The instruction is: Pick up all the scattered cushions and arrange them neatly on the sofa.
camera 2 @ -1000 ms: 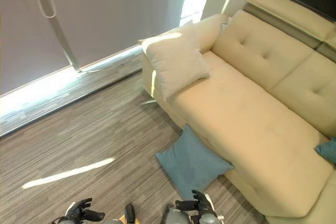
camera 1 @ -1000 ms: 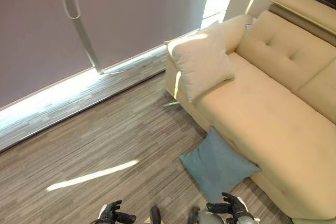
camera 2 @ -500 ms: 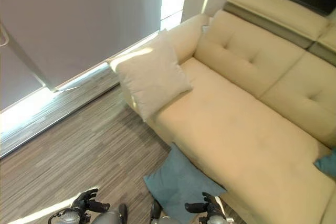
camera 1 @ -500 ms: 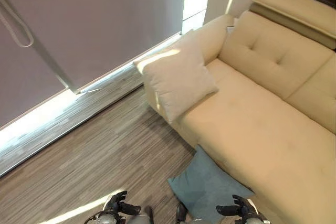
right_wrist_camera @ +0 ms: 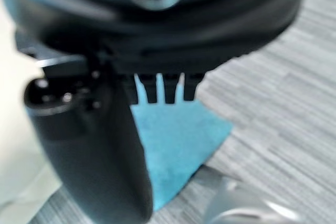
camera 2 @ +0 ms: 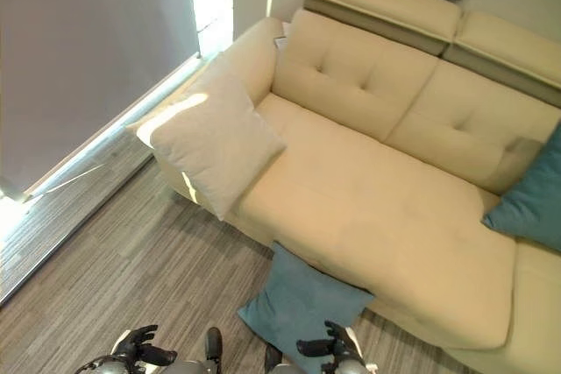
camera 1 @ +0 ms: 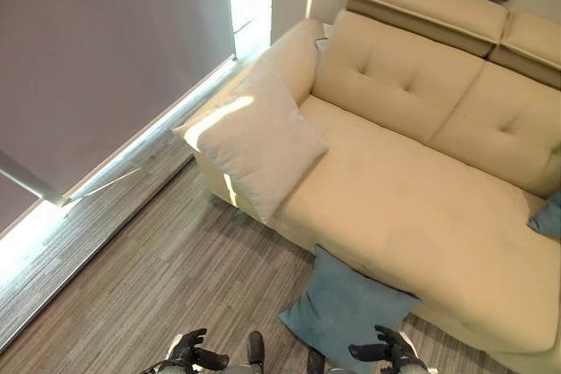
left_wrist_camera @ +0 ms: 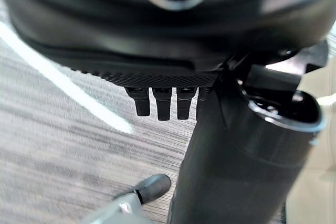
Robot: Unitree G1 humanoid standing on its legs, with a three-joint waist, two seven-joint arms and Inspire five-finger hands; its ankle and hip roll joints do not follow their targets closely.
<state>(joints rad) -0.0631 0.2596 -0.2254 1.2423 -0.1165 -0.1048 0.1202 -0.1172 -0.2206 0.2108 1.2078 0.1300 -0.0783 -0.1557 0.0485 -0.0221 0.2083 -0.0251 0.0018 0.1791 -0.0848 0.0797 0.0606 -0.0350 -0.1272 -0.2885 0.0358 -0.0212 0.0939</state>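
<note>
A teal cushion (camera 1: pixel 346 308) lies on the wood floor, leaning against the front of the beige sofa (camera 1: pixel 412 216). A cream cushion (camera 1: pixel 259 142) rests on the sofa's left end, overhanging the seat edge. A second teal cushion (camera 2: pixel 535 194) stands against the backrest at the right. My right hand (camera 1: pixel 390 349) hangs open and empty just by the floor cushion's near corner, and the right wrist view shows that cushion (right_wrist_camera: pixel 178 145) past its fingers (right_wrist_camera: pixel 164 88). My left hand (camera 1: pixel 193 356) is open and empty over bare floor, well left of the cushion, its fingers (left_wrist_camera: pixel 157 103) straight.
A grey wall or blind (camera 1: pixel 96 50) runs along the left, with a bright strip of floor at its foot. Wood floor (camera 1: pixel 149 286) stretches between that wall and the sofa. The sofa seat's middle is bare.
The whole picture has swung right, so the camera has moved; more of the sofa and the second teal cushion have come into view. Both hands stay low and empty.
</note>
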